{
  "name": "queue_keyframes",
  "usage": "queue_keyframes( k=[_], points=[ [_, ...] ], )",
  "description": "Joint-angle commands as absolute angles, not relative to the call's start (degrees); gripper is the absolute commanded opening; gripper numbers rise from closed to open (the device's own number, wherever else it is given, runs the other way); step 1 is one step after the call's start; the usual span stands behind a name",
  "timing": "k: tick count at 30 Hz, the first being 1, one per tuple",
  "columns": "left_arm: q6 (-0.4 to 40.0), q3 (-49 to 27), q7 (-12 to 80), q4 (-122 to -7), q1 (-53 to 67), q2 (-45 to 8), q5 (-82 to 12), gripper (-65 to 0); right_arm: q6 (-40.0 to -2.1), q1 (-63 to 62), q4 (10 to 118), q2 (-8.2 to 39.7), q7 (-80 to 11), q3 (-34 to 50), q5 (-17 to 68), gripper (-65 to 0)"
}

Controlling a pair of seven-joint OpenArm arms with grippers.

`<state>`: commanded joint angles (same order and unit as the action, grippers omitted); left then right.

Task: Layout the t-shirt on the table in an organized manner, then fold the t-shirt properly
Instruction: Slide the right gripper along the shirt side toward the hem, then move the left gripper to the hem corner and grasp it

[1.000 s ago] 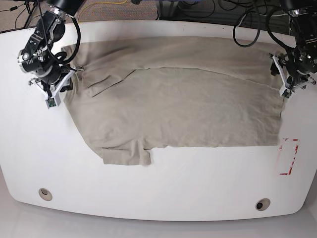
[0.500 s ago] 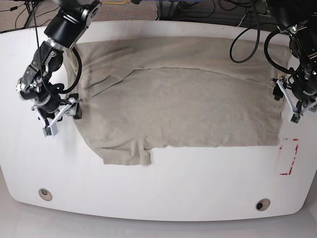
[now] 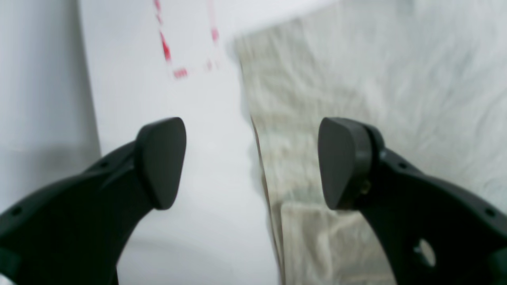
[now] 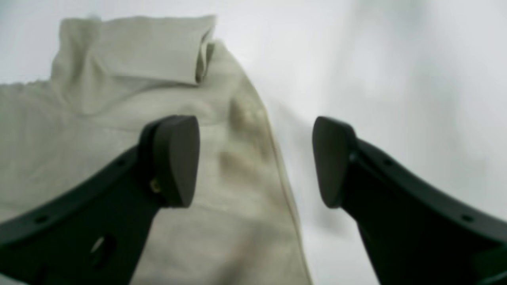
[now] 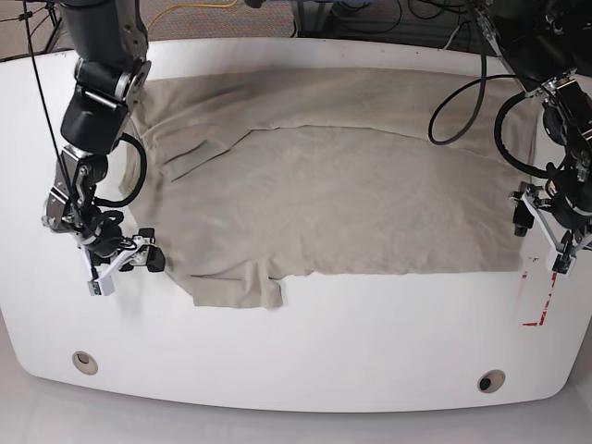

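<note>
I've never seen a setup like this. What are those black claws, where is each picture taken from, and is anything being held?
This is a robot with two arms at a white table. One picture looks down over the whole scene; the other two come from small cameras on the wrists, looking out between the claw fingers. Spread on the table is a beige t-shirt, partly folded over itself, one sleeve sticking out at the front. A red-outlined mark sits near the table's edge. The right gripper straddles one side edge of the shirt, the left gripper the opposite edge. Both are open, so nothing is held.
</note>
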<state>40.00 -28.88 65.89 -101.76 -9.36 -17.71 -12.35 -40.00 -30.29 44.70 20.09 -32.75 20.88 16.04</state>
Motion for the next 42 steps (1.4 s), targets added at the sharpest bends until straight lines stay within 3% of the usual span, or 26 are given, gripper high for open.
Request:
queue_keyframes(
  k=[7, 19, 21, 32, 42],
  points=[
    [40.0, -29.2, 65.8, -101.8, -9.1, -18.0, -12.4, -15.7, -40.0, -31.7, 37.3, 20.2, -27.1, 17.9, 16.0, -22.0],
    [40.0, -29.4, 65.3, -97.1, -10.1, -19.4, -12.3, -15.7, -40.0, -31.6, 37.4, 16.7, -27.0, 12.2, 16.2, -22.5],
    [40.0, -29.8, 64.4, -94.8, -11.1, -20.0, -12.3, -15.7, -40.0, -31.6, 37.4, 16.2, -27.0, 12.3, 16.1, -24.4],
    [40.0, -30.1, 49.5, -66.2, -21.6, -25.3, -12.2, -15.6, -40.0, -31.6, 37.4, 16.2, -26.9, 11.9, 16.0, -59.9],
    [34.7, -22.7, 31.5, -35.4, -33.9, -29.0, -12.2, -15.6, -40.0, -31.3, 37.4, 16.2, -26.9, 11.9, 16.0, -60.6]
  ],
)
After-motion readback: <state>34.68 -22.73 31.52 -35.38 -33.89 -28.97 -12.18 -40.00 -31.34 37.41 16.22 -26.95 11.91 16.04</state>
